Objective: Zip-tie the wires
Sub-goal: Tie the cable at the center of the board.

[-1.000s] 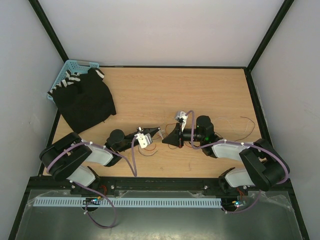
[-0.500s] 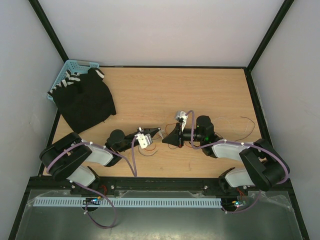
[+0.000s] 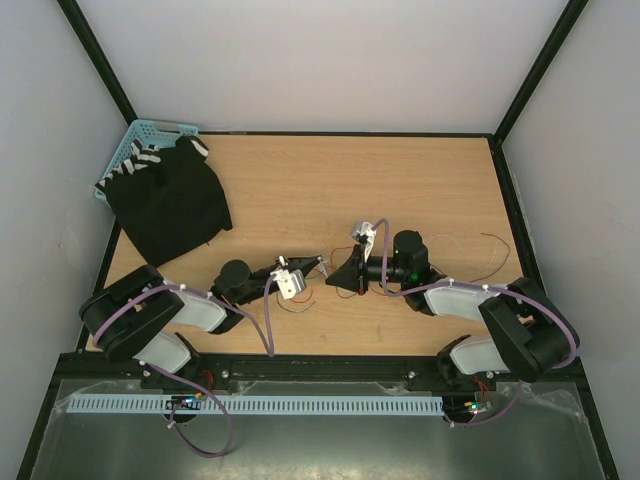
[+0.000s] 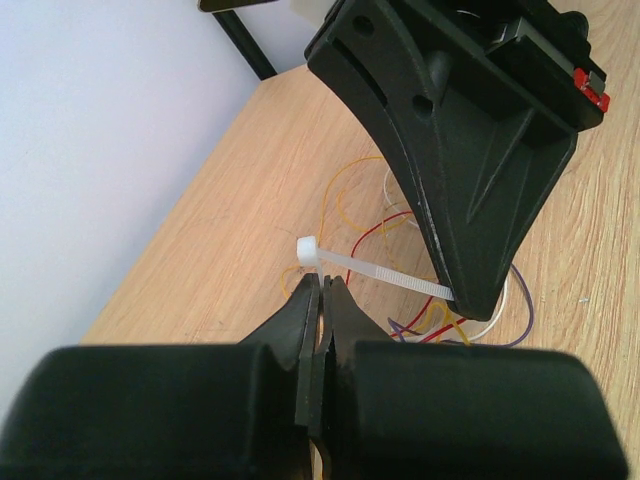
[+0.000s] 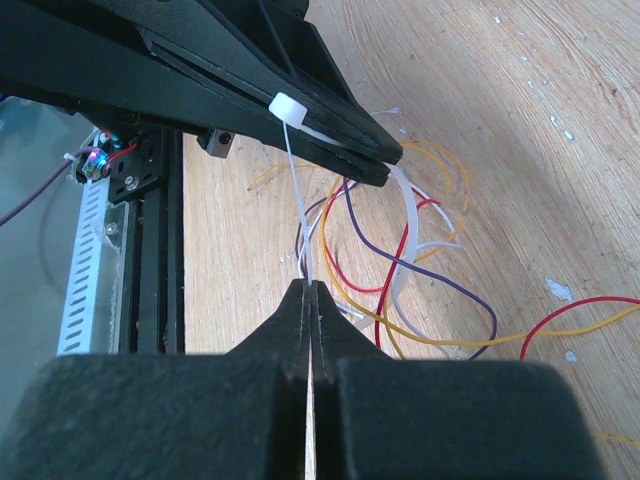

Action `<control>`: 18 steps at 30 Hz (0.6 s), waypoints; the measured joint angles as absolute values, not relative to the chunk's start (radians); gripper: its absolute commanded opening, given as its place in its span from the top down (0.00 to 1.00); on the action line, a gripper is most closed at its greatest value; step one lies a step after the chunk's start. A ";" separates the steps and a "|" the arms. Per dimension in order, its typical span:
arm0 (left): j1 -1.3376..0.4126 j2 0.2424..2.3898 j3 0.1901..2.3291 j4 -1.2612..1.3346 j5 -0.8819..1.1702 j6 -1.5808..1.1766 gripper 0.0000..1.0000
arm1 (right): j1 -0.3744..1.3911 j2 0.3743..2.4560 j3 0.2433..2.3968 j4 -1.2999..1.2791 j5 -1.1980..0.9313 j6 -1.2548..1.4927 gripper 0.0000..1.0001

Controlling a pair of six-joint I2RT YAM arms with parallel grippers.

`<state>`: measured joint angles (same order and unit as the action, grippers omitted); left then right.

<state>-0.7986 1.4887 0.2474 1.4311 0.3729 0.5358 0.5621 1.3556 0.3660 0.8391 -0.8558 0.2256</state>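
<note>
A white zip tie (image 4: pixel 404 279) is stretched between my two grippers just above the wires (image 5: pixel 441 341), a loose tangle of thin red, yellow, purple and white strands on the wooden table. The left gripper (image 4: pixel 322 285) is shut on the tie right below its square head (image 5: pixel 287 106). My right gripper (image 5: pixel 309 290) is shut on the tie's thin tail (image 5: pixel 295 200). A wider white band curves from the left fingertips (image 5: pixel 385 160) down among the wires. From above, the left gripper (image 3: pixel 321 261) and the right gripper (image 3: pixel 329 282) meet tip to tip at mid-table.
A black cloth (image 3: pixel 170 200) lies at the back left, partly over a blue basket (image 3: pixel 140 132). One thin dark strand (image 3: pixel 495 262) trails on the table behind the right arm. The black front rail (image 3: pixel 320 365) runs under both arm bases.
</note>
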 measured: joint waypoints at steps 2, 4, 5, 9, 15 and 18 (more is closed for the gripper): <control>-0.800 1.489 0.247 1.431 0.373 0.540 1.00 | 0.562 1.356 0.366 0.839 -0.856 0.228 1.00; -0.804 1.489 0.247 1.431 0.373 0.545 1.00 | 0.562 1.356 0.366 0.839 -0.856 0.229 1.00; -0.805 1.489 0.247 1.431 0.373 0.549 1.00 | 0.562 1.356 0.366 0.839 -0.856 0.231 1.00; -0.812 1.489 0.247 1.431 0.365 0.562 1.00 | 0.560 1.356 0.366 0.839 -0.856 0.236 1.00; -0.815 1.489 0.240 1.432 0.352 0.581 1.00 | 0.548 1.356 0.366 0.839 -0.856 0.250 1.00; -0.816 1.489 0.240 1.432 0.344 0.590 1.00 | 0.545 1.355 0.366 0.839 -0.857 0.255 1.00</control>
